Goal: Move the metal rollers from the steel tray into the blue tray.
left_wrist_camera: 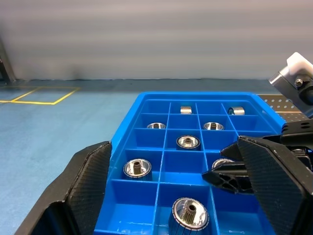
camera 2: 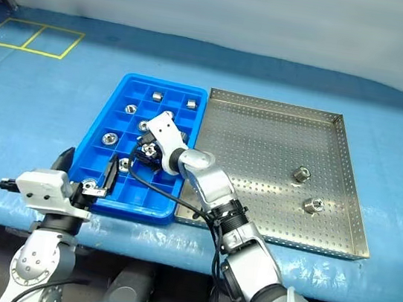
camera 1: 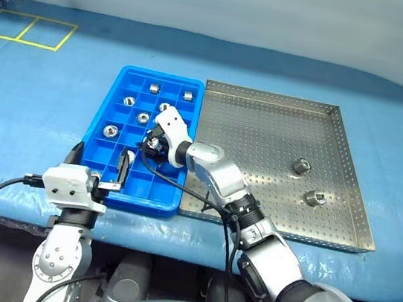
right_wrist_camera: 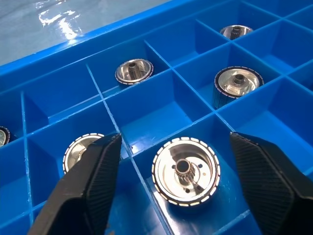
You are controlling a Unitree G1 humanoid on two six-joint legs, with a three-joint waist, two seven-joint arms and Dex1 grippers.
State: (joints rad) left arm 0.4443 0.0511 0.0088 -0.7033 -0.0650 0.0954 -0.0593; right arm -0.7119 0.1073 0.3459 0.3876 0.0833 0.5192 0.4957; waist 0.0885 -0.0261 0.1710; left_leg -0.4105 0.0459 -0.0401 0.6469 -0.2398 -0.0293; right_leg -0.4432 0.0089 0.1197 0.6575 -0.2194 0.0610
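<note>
Rollers in blue tray (camera 1: 125, 80): eight or so, one to a compartment, most standing on end with the hollow centre up; two in the far row lie on their sides.
Roller under right gripper (right_wrist_camera: 186, 171): sits upright in its compartment between the two fingers, touching neither of them.
Rollers in steel tray (camera 1: 268, 100): two, (camera 1: 302, 166) and (camera 1: 315, 198), near that tray's right rim, well apart from the blue tray.
Blue tray: lies on the counter (camera 1: 35, 105), its right edge just beside the steel tray's left rim.
Right gripper (camera 1: 154, 147): reaches across the steel tray's left rim and over the middle of the blue tray; fingers (right_wrist_camera: 88, 186) spread wide, holding nothing.
Left gripper (camera 1: 98, 163): at the blue tray's near-left corner, pointing along the tray; fingers (left_wrist_camera: 83, 181) spread wide, holding nothing.
Roller nearest left gripper (left_wrist_camera: 189, 214): upright in a near-row compartment, between its fingers in the wrist view, untouched.
Counter: covered in blue sheet; yellow taped rectangles (camera 1: 27, 27) far to the left of the blue tray.
</note>
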